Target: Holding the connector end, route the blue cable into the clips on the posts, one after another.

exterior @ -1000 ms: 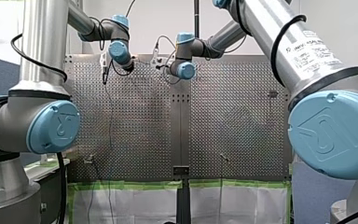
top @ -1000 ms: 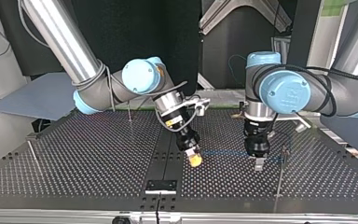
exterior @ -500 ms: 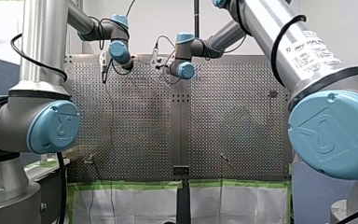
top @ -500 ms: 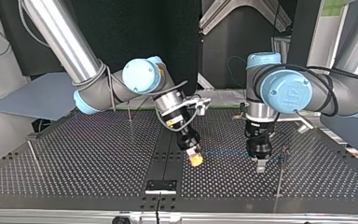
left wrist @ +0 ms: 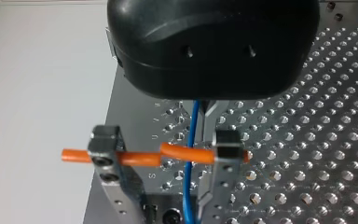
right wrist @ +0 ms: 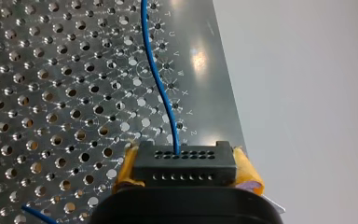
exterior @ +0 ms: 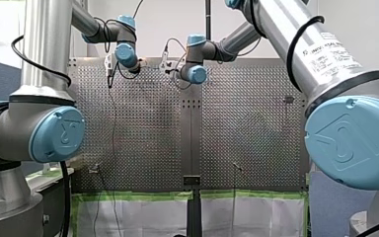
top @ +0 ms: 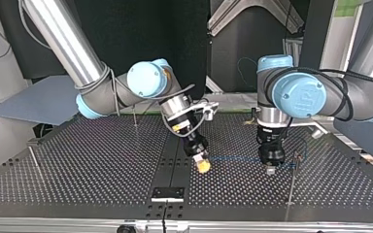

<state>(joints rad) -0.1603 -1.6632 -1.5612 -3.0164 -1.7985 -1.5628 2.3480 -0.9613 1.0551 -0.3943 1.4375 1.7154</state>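
Observation:
The blue cable [top: 233, 159] runs low over the perforated table [top: 102, 184] from a black connector [right wrist: 185, 158]. My right gripper [right wrist: 186, 171] is shut on that connector with its yellow pads [right wrist: 248, 173], and it also shows in the top view [top: 202, 164]. My left gripper [top: 270, 170] stands straight down on the cable, its narrow tip shut on it. In the left wrist view the cable [left wrist: 189, 186] leaves under the black gripper [left wrist: 206, 108] and passes between the two prongs of a metal clip [left wrist: 226, 147], behind its orange strip [left wrist: 186, 153]. That clip [top: 298, 156] tops a thin post [top: 291, 187] just beside my left gripper.
Two more thin posts stand at the top view's left, one near the table's side edge [top: 34, 158] and one further back [top: 135, 116]. A black plate [top: 167, 193] lies at the near middle edge. Both arms [exterior: 123, 49] reach to the table's far end in the front view.
My left gripper has shifted slightly toward the post at the top view's right, and its tip looks about as narrow as before. My right gripper and the connector have stayed put.

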